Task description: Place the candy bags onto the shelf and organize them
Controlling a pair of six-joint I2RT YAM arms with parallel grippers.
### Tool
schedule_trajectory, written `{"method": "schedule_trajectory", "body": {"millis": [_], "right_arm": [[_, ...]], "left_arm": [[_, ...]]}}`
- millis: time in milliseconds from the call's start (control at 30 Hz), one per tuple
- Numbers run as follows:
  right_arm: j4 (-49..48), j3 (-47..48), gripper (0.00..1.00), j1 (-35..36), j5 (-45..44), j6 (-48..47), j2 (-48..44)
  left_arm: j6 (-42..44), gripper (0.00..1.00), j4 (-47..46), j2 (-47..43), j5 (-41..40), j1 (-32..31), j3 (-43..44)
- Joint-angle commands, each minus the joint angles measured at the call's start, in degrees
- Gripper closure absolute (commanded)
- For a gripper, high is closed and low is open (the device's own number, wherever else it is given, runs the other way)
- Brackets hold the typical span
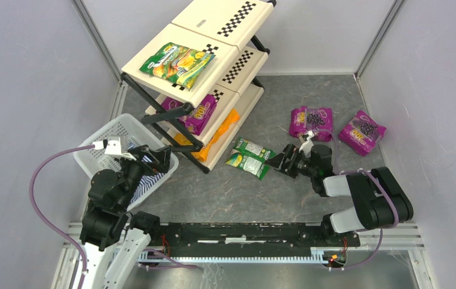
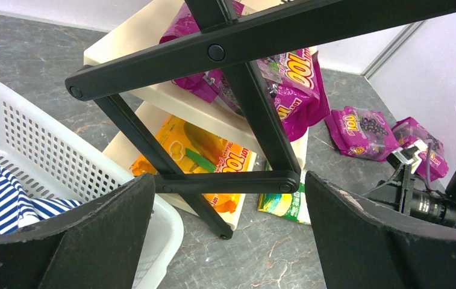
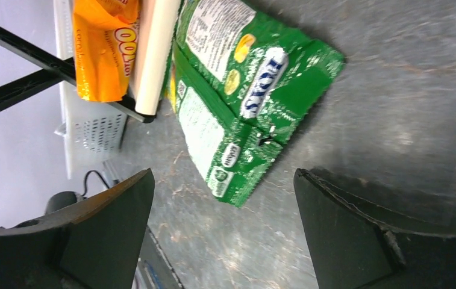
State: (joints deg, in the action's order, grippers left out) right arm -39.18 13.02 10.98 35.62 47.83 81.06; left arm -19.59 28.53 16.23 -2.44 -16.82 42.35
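The shelf (image 1: 213, 21) stands at the back left. Its top tier carries a green candy bag (image 1: 177, 63), its middle tier a purple one (image 1: 196, 114), its bottom tier an orange one (image 1: 216, 135). One green bag lies face down on the floor by the shelf's foot, and two purple bags (image 1: 311, 122) (image 1: 362, 132) lie farther right. My right gripper (image 1: 279, 161) hovers open just right of the green bag (image 3: 243, 90), nothing between its fingers (image 3: 223, 177). My left gripper (image 2: 228, 180) is open and empty, facing the shelf's black frame (image 2: 237, 51).
A white mesh basket (image 1: 102, 150) holding a blue-white striped cloth (image 2: 2, 198) sits left of the shelf, under my left arm. Grey walls close in the marbled floor on three sides. The arms' base rail runs along the near edge.
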Motion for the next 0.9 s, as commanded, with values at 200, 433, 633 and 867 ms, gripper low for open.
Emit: {"method": "schedule_trajectory", "body": {"millis": [200,433,633,867], "right_arm": [[-10.3,1.4,0.07,6.6,-10.6,15.3,9.8],[-17.8,6.7,0.08,9.8,-10.6,16.3,16.9],[-24.6,10.0,0.09,12.8,-9.5,19.5,21.4],[-25.2,8.7,0.12,13.8,-11.6,19.3,19.1]], "left_arm": [[3.3,0.0,-2.1,0.3,0.7,0.3,0.0],[3.3,0.0,-2.1,0.4,0.6,0.3,0.0],[3.3,0.0,-2.1,0.6,0.6,0.3,0.1],[3.3,0.0,-2.1,0.7,0.6,0.3,0.0]]}}
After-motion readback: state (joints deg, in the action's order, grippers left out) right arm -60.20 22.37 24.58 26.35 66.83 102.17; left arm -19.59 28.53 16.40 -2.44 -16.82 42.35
